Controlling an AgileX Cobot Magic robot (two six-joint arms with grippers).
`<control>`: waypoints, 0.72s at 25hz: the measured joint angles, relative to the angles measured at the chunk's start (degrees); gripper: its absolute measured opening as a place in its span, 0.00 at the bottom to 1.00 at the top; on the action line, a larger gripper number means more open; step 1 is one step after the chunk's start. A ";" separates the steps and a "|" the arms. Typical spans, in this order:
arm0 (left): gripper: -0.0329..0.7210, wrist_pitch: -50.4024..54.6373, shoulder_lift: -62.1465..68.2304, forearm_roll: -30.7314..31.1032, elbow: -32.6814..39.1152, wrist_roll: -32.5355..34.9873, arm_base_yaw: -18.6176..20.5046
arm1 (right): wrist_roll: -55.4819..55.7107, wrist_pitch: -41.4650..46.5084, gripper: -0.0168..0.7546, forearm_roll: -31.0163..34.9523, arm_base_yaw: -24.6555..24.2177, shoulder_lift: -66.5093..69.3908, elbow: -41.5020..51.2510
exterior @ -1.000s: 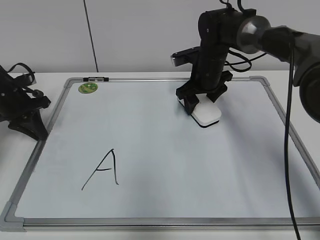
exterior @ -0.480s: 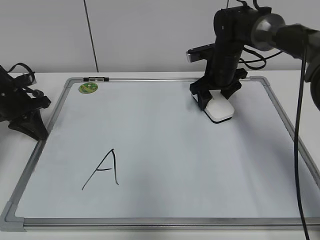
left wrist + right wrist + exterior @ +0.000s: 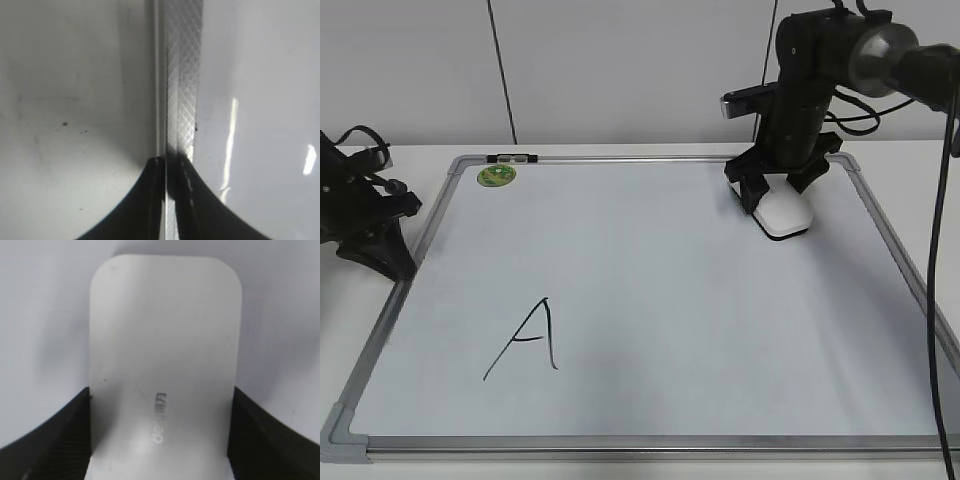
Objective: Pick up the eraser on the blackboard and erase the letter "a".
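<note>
The white eraser (image 3: 786,217) with a dark underside is between the fingers of my right gripper (image 3: 778,195), near the far right corner of the blackboard (image 3: 660,300). In the right wrist view the eraser (image 3: 162,350) fills the gap between both fingers of the right gripper (image 3: 160,405), grey lettering facing up. I cannot tell whether it touches the board. No small letter "a" shows anywhere; only a large capital "A" (image 3: 527,338) is at the front left. My left gripper (image 3: 388,250) is shut over the board's left frame (image 3: 182,75).
A green round magnet (image 3: 496,176) and a small black clip (image 3: 512,158) sit at the board's far left corner. The silver frame rail (image 3: 910,290) runs along the right side. Cables (image 3: 945,300) hang from the right arm. A white wall stands behind.
My right gripper has carried the eraser to the right and farther back, from the board's upper middle toward its far right corner. The left arm has not moved.
</note>
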 joint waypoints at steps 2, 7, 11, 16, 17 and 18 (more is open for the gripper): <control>0.08 0.00 0.00 0.00 0.00 0.00 0.00 | 0.00 0.00 0.71 0.00 -0.09 -0.43 0.12; 0.08 0.00 0.00 0.00 0.00 0.00 0.00 | 0.00 0.77 0.71 -0.46 -0.73 -5.37 0.72; 0.08 0.00 0.00 0.11 0.00 0.00 0.00 | 0.00 0.86 0.71 -0.46 -0.92 -12.95 1.14; 0.08 -0.10 0.00 0.21 0.00 0.00 0.00 | 0.00 0.97 0.71 -0.21 -1.04 -19.71 7.25; 0.08 -0.10 0.00 0.21 0.00 0.00 0.00 | 0.00 0.97 0.71 0.31 -1.29 -21.32 9.97; 0.08 -0.10 0.00 0.21 0.00 0.00 0.00 | 0.00 1.07 0.71 0.88 -1.55 -22.42 12.07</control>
